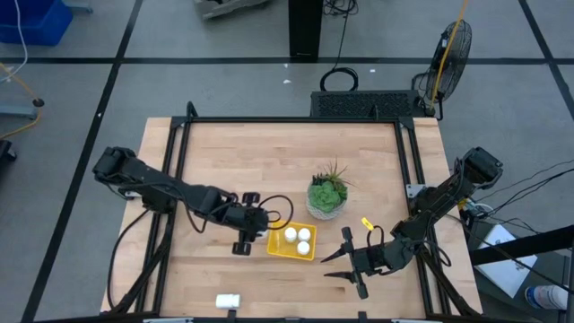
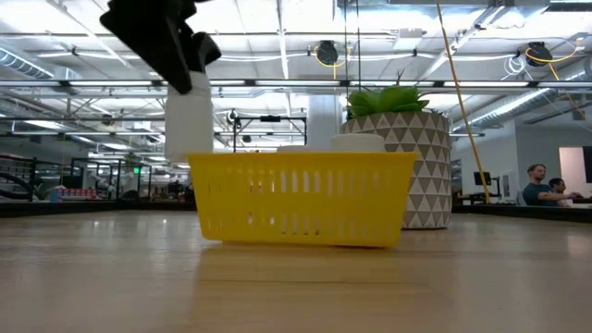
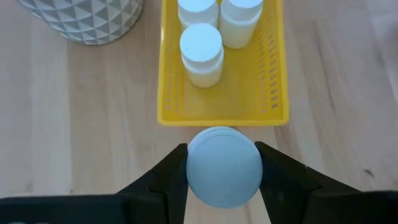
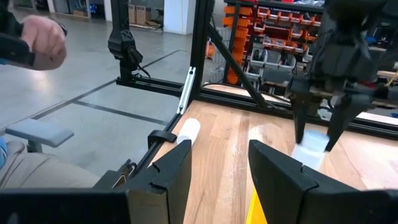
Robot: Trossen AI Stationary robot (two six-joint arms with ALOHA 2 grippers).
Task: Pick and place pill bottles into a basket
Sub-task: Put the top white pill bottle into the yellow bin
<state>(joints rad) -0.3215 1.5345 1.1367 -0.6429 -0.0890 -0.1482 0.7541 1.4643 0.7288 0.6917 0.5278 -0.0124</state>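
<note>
The yellow basket (image 1: 280, 248) sits near the table's middle front and holds three white pill bottles (image 3: 200, 53). My left gripper (image 1: 256, 220) is just left of the basket and shut on a fourth white pill bottle (image 2: 188, 125), which the gripper hides in the high view. Another bottle (image 1: 228, 301) lies on its side near the front edge. My right gripper (image 1: 334, 266) is open and empty, right of the basket, near the front. My left gripper pinches the bottle's capped top (image 3: 194, 167) between its two fingers, one on each side. The fingers (image 2: 176, 55) come from above, pointing down. The bottle hangs upright, clear of the table, just outside the basket's wall (image 3: 217, 117), its base about level with the rim.
A pale patterned pot with a green plant (image 1: 326, 197) stands just behind the basket. The black frame rails (image 1: 296, 121) border the table. In the right wrist view a person's hand (image 4: 37, 40) shows beyond the table's edge.
</note>
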